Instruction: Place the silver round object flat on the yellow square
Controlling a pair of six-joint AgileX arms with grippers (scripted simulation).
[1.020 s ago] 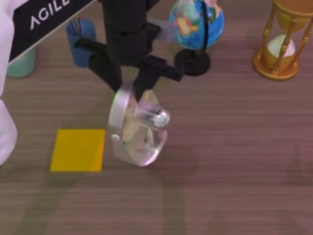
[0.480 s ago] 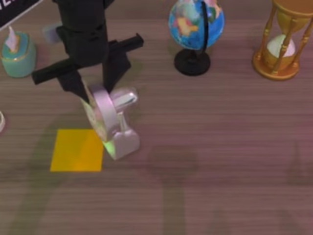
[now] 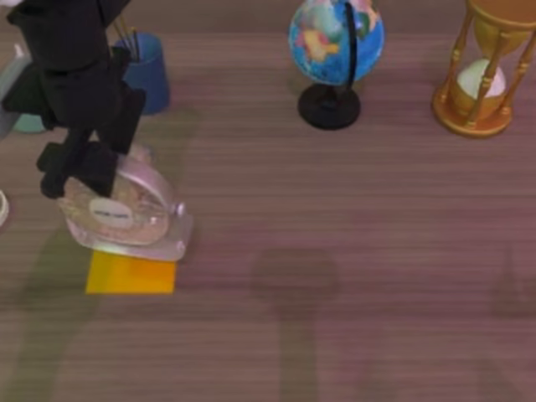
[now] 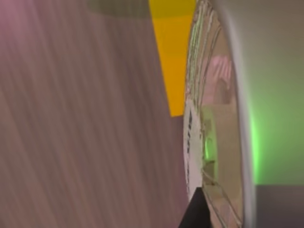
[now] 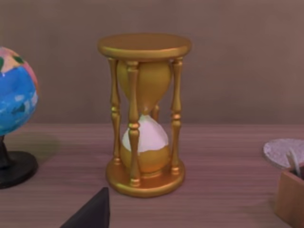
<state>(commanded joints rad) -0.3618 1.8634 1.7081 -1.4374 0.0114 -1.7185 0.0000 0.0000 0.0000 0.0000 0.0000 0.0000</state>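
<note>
Tilted silver fan (image 3: 126,213) overlapping yellow square (image 3: 131,275)

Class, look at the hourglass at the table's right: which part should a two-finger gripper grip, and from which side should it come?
Grip the hourglass across its narrow waist between the posts, coming level from the open table in front. It stands upright, and its wide top disc and base look too broad to span from above; the globe crowds its left.

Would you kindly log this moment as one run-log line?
left gripper: holding fan | fan: tilted over far part of yellow square, near strip uncovered | right arm: not seen in top view | release: not yet
</note>
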